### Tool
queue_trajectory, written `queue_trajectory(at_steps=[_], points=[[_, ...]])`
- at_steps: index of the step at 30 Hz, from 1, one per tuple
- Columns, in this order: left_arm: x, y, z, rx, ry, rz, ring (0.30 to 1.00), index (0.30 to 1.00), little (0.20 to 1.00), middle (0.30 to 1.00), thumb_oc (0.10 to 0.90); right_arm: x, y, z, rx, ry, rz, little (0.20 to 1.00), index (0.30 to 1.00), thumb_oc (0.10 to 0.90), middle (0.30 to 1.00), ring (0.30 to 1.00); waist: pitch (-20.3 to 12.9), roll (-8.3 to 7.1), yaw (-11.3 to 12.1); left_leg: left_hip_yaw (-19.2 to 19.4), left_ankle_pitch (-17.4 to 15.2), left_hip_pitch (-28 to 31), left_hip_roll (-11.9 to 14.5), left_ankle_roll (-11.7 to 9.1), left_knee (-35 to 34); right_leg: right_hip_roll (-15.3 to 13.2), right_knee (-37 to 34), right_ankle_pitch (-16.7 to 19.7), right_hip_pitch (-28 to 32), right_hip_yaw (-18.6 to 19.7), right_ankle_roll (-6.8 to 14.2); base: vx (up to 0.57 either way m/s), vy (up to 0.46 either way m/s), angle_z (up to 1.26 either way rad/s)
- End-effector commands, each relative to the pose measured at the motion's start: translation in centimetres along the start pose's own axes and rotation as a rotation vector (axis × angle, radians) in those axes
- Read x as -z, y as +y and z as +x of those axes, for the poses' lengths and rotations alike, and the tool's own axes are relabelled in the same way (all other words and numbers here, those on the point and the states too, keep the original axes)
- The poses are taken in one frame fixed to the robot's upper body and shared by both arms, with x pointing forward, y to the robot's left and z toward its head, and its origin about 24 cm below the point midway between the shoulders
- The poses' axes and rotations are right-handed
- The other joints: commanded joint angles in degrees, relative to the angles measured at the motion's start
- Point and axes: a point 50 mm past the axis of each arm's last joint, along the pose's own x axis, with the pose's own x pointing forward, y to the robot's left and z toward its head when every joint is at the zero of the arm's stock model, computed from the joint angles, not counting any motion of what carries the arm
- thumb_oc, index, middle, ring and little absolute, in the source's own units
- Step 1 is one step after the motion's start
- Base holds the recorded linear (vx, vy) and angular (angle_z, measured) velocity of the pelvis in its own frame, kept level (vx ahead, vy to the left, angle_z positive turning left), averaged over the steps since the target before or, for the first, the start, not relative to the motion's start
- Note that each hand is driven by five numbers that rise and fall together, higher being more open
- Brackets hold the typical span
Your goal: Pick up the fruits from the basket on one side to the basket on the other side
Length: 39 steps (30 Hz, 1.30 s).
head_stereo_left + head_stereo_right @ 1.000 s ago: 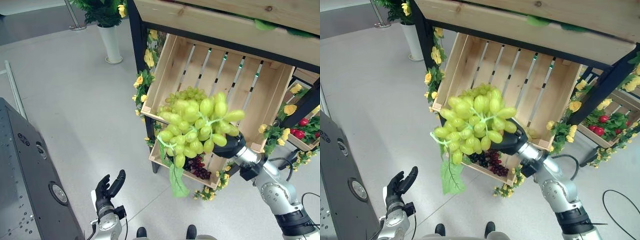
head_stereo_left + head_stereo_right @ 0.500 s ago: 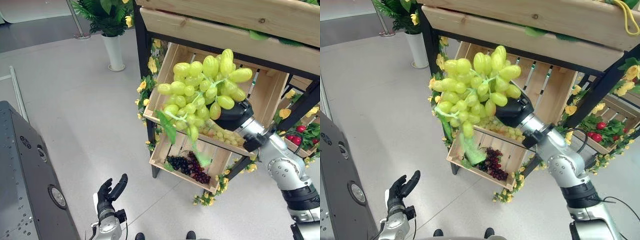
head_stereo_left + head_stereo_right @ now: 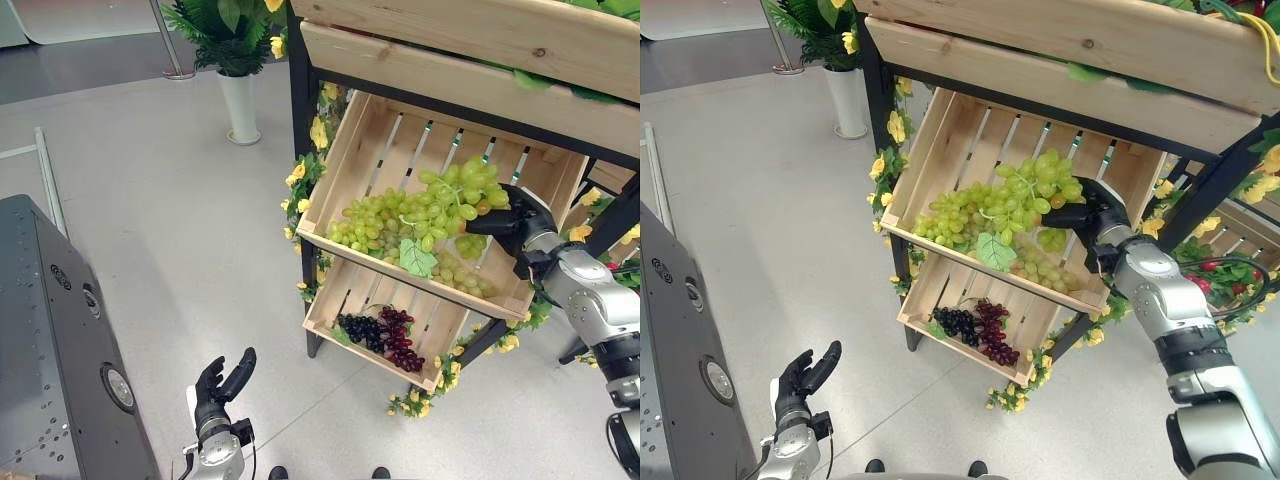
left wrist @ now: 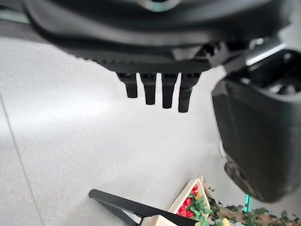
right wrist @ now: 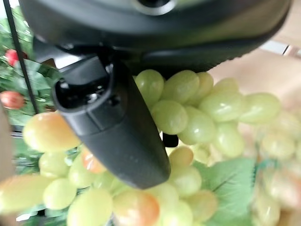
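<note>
Grapes: green grape bunch (image 3: 452,200), right of centre in the left eye view, now hangs low inside the upper wooden crate (image 3: 366,130), close over the green grapes (image 3: 375,222) already lying there with a loose leaf (image 3: 416,258). Right robot hand (image 3: 510,215) is curled on the bunch's right end; its wrist view shows the thumb (image 5: 111,123) laid across the grapes. Likely light, artificial, lumpy and loosely jointed; berries look smooth and would roll under the fingers, so the stem end is the safer hold. Half a second ago the bunch was raised in front of the top shelf board, clear of the crate; it has since dropped into it. Purple grapes (image 3: 380,334) in the lower crate (image 3: 343,300) unchanged. Left robot hand (image 3: 218,385), bottom edge, fingers spread, idle as before.
</note>
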Motion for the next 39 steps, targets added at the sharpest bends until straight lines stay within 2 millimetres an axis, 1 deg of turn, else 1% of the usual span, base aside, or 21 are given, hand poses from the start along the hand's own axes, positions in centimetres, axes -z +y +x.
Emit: queue_trajectory(at_steps=[1,2,3,4,5,6,9,11,12,13,15,21,24,32,36,38,39], points=[[-5.4,-1.7,1.7,0.057,-0.227,0.010,0.900,0.900,0.900,0.900,0.800,-10.8,-3.6,-0.3,0.201,-0.295,-0.151,0.300,0.300,0.400,0.300,0.300,-2.0,-2.81,1.9,-0.9,-6.4,2.3,-1.0,-0.6,0.4,-2.2,0.2,-2.3,4.5,-0.4,0.8,0.00,0.000,0.00],[-5.4,-1.8,1.7,0.058,-0.227,0.010,0.900,0.900,0.900,0.900,0.800,-10.9,-4.0,-0.3,0.227,-0.282,-0.155,0.300,0.300,0.400,0.300,0.300,-2.0,-2.84,2.1,-0.9,-6.4,2.4,-1.0,-0.6,0.4,-2.2,0.2,-2.3,4.6,-0.5,0.8,-0.01,0.016,0.04],[-5.4,-1.8,1.7,0.061,-0.228,0.009,0.900,0.900,0.900,0.900,0.800,-11.2,-4.9,-0.2,0.271,-0.260,-0.156,0.300,0.300,0.400,0.300,0.300,-1.9,-2.83,2.5,-1.0,-6.3,2.4,-1.0,-0.6,0.4,-2.2,0.2,-2.2,4.7,-0.7,0.8,0.00,0.014,0.03],[-5.4,-1.9,1.7,0.061,-0.228,0.008,0.900,0.900,0.900,0.900,0.800,-11.2,-5.0,-0.2,0.276,-0.258,-0.155,0.300,0.300,0.400,0.300,0.300,-1.9,-2.79,2.5,-1.1,-6.3,2.4,-1.0,-0.6,0.4,-2.2,0.2,-2.2,4.7,-0.7,0.8,0.00,0.000,0.00],[-5.5,-2.0,1.7,0.070,-0.229,0.010,0.900,0.900,0.900,0.900,0.800,-11.3,-5.7,0.0,0.306,-0.234,-0.155,0.300,0.300,0.400,0.300,0.300,-1.8,-2.74,3.0,-1.3,-6.3,2.5,-1.1,-0.6,0.4,-2.2,0.2,-2.2,4.9,-0.8,0.7,0.00,0.000,0.00],[-5.5,-2.1,1.6,0.075,-0.231,0.011,0.900,0.900,0.900,0.900,0.800,-11.4,-6.0,0.0,0.322,-0.228,-0.162,0.300,0.300,0.400,0.300,0.300,-1.8,-2.69,3.3,-1.5,-6.3,2.5,-1.1,-0.6,0.4,-2.2,0.2,-2.2,5.0,-0.9,0.7,0.00,0.000,0.00],[-5.5,-2.3,1.6,0.094,-0.236,0.011,0.900,0.900,0.900,0.900,0.800,-12.1,-6.3,0.2,0.351,-0.234,-0.210,0.300,0.300,0.400,0.300,0.300,-1.7,-2.53,3.9,-1.8,-6.2,2.5,-1.1,-0.6,0.4,-2.3,0.2,-2.3,5.1,-1.2,0.7,0.01,0.015,0.06],[-5.5,-2.5,1.5,0.102,-0.237,0.008,0.900,0.900,0.900,0.900,0.800,-12.6,-6.0,0.4,0.320,-0.246,-0.234,0.300,0.300,0.400,0.300,0.300,-1.7,-2.46,4.2,-1.9,-6.1,2.4,-1.2,-0.7,0.4,-2.4,0.2,-2.3,5.2,-1.3,0.7,0.01,0.017,0.11],[-5.4,-2.6,1.4,0.106,-0.237,0.007,0.900,0.900,0.900,0.900,0.800,-12.8,-5.7,0.5,0.307,-0.238,-0.274,0.540,0.540,0.560,0.540,0.540,-1.7,-2.42,4.3,-2.0,-6.1,2.4,-1.2,-0.7,0.4,-2.4,0.2,-2.3,5.2,-1.4,0.7,0.01,0.026,0.13],[-5.3,-2.6,1.4,0.109,-0.237,0.006,0.900,0.900,0.900,0.900,0.800,-12.8,-5.5,0.6,0.303,-0.234,-0.307,0.900,0.900,0.800,0.900,0.900,-1.7,-2.35,4.4,-2.0,-6.1,2.4,-1.3,-0.6,0.4,-2.5,0.2,-2.3,5.2,-1.5,0.6,0.01,0.025,0.10],[-5.2,-2.5,1.3,0.111,-0.234,0.005,0.900,0.900,0.900,0.900,0.800,-13.0,-5.2,0.7,0.279,-0.221,-0.350,0.900,0.900,0.800,0.900,0.900,-1.8,-2.29,4.5,-2.1,-6.2,2.4,-1.3,-0.6,0.4,-2.5,0.2,-2.4,5.3,-1.7,0.6,0.01,0.010,0.02],[-5.1,-2.4,1.2,0.117,-0.231,0.010,0.900,0.900,0.900,0.900,0.800,-13.8,-5.0,0.6,0.316,-0.251,-0.480,0.900,0.900,0.800,0.900,0.900,-1.8,-2.46,4.8,-2.0,-6.1,2.3,-1.4,-0.5,0.4,-2.7,0.2,-2.4,5.2,-1.9,0.7,0.00,0.000,0.00],[-5.1,-2.3,1.2,0.116,-0.232,0.002,0.900,0.900,0.900,0.900,0.800,-14.2,-4.4,0.6,0.308,-0.280,-0.487,0.900,0.900,0.800,0.900,0.900,-1.8,-2.38,4.6,-1.8,-6.0,2.3,-1.3,-0.5,0.4,-2.7,0.2,-2.4,5.1,-1.8,0.7,0.00,0.000,0.00],[-5.3,-2.5,1.1,0.125,-0.242,-0.002,0.900,0.900,0.900,0.900,0.800,-14.4,-2.5,0.7,0.260,-0.352,-0.473,0.900,0.900,0.800,0.900,0.900,-1.5,-2.32,4.1,-1.6,-6.0,2.2,-1.4,-0.5,0.4,-3.0,0.2,-2.2,4.9,-1.7,0.8,0.00,0.000,0.00],[-5.4,-2.6,1.1,0.123,-0.244,-0.002,0.900,0.900,0.900,0.900,0.800,-14.7,-1.2,0.5,0.242,-0.430,-0.457,0.900,0.900,0.800,0.900,0.900,-1.4,-2.23,3.7,-1.4,-6.1,2.1,-1.4,-0.5,0.4,-3.2,0.2,-2.2,4.7,-1.5,1.0,0.00,0.000,0.00],[-5.5,-2.6,1.1,0.122,-0.244,-0.002,0.900,0.900,0.900,0.900,0.800,-14.8,-0.9,0.4,0.239,-0.455,-0.451,0.900,0.900,0.800,0.900,0.900,-1.4,-2.19,3.6,-1.4,-6.1,2.2,-1.3,-0.5,0.4,-3.2,0.2,-2.2,4.6,-1.5,1.0,0.00,0.000,0.00],[-5.5,-2.5,1.1,0.121,-0.243,-0.003,0.900,0.900,0.900,0.900,0.800,-15.1,-0.2,0.2,0.225,-0.505,-0.445,0.900,0.900,0.800,0.900,0.900,-1.4,-2.08,3.4,-1.3,-6.1,2.1,-1.4,-0.5,0.4,-3.2,0.2,-2.2,4.5,-1.4,1.1,0.00,0.000,0.00]])
